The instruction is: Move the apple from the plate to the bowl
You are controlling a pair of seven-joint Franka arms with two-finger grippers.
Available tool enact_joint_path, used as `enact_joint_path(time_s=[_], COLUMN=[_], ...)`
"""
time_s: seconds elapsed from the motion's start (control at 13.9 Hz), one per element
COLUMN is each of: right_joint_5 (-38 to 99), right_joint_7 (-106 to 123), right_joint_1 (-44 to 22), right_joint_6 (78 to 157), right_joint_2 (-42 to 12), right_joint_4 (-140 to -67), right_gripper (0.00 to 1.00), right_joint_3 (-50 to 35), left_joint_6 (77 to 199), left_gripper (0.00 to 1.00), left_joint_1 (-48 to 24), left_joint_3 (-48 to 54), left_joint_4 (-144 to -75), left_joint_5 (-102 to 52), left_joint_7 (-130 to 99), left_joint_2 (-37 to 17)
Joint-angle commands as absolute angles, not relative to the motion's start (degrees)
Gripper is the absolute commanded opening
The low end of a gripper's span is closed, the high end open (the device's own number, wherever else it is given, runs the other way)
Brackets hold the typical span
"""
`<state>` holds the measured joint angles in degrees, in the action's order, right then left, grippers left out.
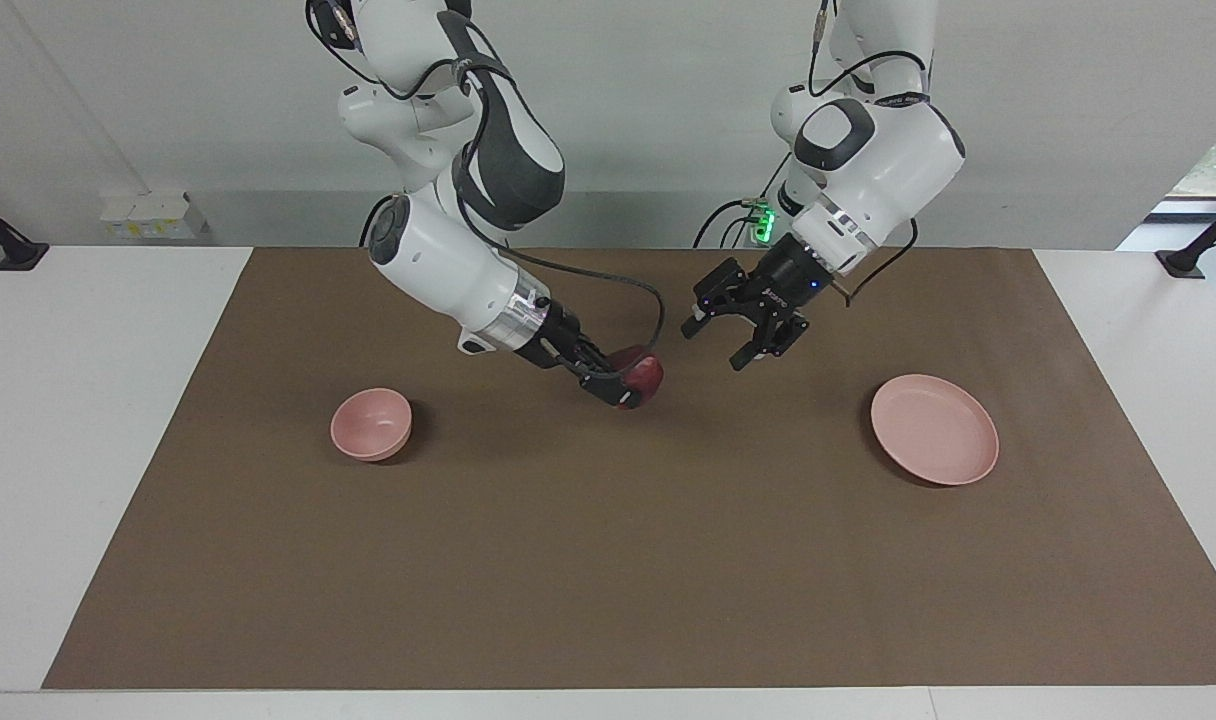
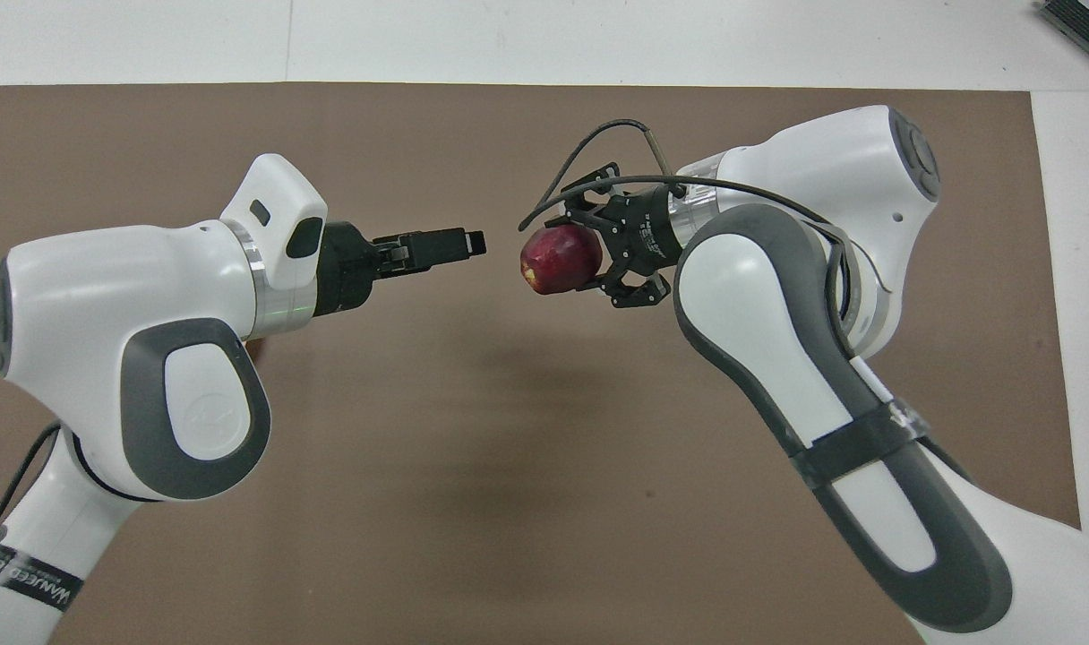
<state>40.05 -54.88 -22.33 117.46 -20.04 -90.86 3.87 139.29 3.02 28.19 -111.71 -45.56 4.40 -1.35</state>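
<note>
The dark red apple [image 1: 650,371] hangs in the air over the middle of the brown mat, with my right gripper [image 1: 634,384] shut on it. In the overhead view the apple [image 2: 552,260] shows a yellowish patch, and the right gripper [image 2: 591,258] clasps it from the side. My left gripper [image 1: 714,347] hovers open and empty beside the apple, a short gap away; from above the left gripper [image 2: 469,243] shows edge-on. The small pink bowl [image 1: 371,423] stands toward the right arm's end. The wide pink plate [image 1: 934,428] lies bare toward the left arm's end. Both dishes are hidden in the overhead view.
A brown mat [image 1: 608,560] covers most of the white table [image 1: 78,420]. A white box [image 1: 153,214] sits by the wall past the right arm's end of the table. A dark object [image 2: 1086,22] lies at the table's corner.
</note>
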Motion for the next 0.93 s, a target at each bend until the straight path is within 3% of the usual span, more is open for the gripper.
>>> enact_joint_path(time_s=[0.0,0.43,0.86], right_joint_5=[26.3,2.8,-7.6], right_joint_7=[-44.9,-17.8,10.3], right_joint_1=[-20.2,-18.2,-12.8], right_joint_6=[112.1,110.8,110.8], right_joint_2=[-18.7,-16.9,-15.8], right_joint_4=[-91.8,-95.4,-96.0], right_gripper=[0.00,0.00,0.00], right_joint_3=[3.7,3.7,3.6], left_joint_6=[134.7,125.4,115.1], left_gripper=[1.00,1.00,1.00], left_joint_1=[3.3,8.4,9.8], left_joint_3=[27.3,27.3,26.0], left_joint_4=[-111.3,-110.4,-107.1], left_joint_5=[-36.2,-10.0,-6.0], left_joint_7=[1.8,1.2,1.1], left_joint_2=[-0.8,-0.9,-1.0])
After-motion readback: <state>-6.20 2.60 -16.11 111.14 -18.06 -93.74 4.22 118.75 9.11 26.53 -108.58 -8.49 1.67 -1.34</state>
